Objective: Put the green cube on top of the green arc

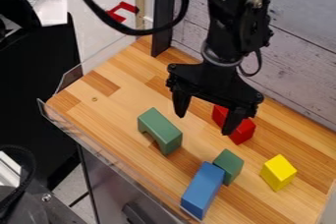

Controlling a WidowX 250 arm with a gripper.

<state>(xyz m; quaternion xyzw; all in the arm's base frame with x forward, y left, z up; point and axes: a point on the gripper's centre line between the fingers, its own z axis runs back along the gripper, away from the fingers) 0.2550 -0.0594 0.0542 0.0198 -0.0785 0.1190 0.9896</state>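
1. My pincer (pixel 205 122) hangs to the right of the green arc (pixel 159 128), its 2 fingers spread well apart and nothing clamped between them. Part of the red block (pixel 234 125), also right of the arc, lies behind 1 finger.
2. The green cube (pixel 228 165) is what I want. It sits on the wooden table (pixel 105 120), to the lower right of the arc, close against the blue block (pixel 203 188). The yellow cube (pixel 278 172) lies farther off to the arc's right.
3. I judge the cube to be painted wood: light, stiff and hardly fragile. It should not give under my squeeze, so a moderate grip ought to do. Its smooth paint could let it slip or twist if I catch only a corner.
4. I would take it across 2 opposite upright faces, 1 turned toward the arc and 1 turned away. The side against the blue block leaves little room for a finger, and pushing in there could shove both pieces.
5. I'd hold it at mid-height, centred and square, so that its underside stays level and free for setting down.
6. The arc stands on its 2 legs with its flat top up. It looks light too, so I should lower the cube gently over the middle and let go evenly, or the arc may slide.
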